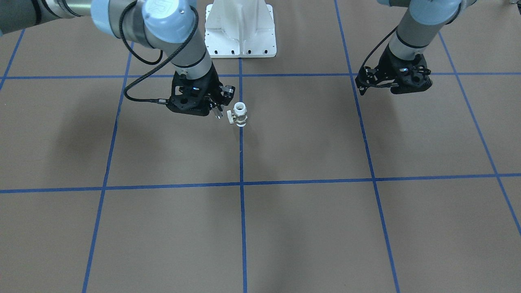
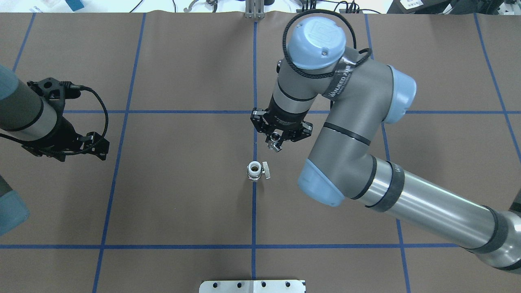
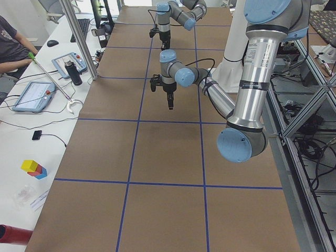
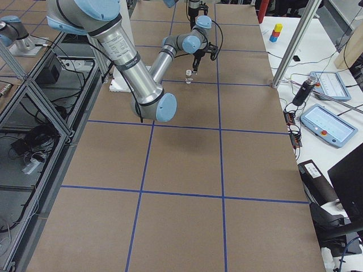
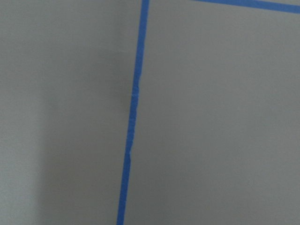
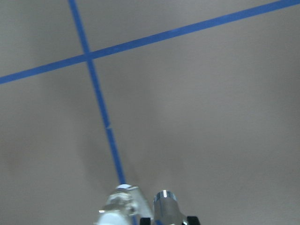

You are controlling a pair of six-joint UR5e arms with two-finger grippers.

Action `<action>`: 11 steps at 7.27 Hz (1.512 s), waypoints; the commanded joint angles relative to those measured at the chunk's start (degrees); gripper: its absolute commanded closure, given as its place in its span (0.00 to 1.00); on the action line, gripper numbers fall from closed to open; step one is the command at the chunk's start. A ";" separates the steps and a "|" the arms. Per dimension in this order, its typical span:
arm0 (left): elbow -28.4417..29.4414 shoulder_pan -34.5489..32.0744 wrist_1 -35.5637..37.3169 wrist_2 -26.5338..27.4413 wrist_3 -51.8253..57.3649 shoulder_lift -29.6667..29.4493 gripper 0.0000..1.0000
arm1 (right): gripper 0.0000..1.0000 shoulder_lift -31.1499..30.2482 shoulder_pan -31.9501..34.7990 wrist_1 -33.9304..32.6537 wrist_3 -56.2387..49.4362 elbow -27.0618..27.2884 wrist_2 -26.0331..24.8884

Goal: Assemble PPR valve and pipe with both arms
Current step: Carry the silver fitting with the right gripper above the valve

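on right arm (image 2: pixel 362 106), black band (image 2: pixel 340 81) lettering (illegible)

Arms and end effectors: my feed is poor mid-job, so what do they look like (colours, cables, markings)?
The right arm and left arm are grey tubes with rounded light-blue joint caps. The right end effector and left end effector are black and open-framed, each fed by a looping black cable. The right arm carries a black band with white lettering, too small to read.
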 commanded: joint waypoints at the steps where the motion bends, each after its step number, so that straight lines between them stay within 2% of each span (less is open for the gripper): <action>1: 0.09 -1.22 -0.10 -0.14 4.34 0.59 0.00 | 1.00 3.53 -1.53 -0.14 1.44 -2.84 -1.05; 8: 0.27 -1.13 -0.01 -0.14 3.56 -0.03 0.00 | 1.00 2.21 -5.05 -0.49 2.76 -1.87 -3.34; 11: 0.27 -1.13 -0.01 -0.14 3.47 -0.03 0.00 | 1.00 1.86 -5.67 -2.24 4.34 0.49 -3.60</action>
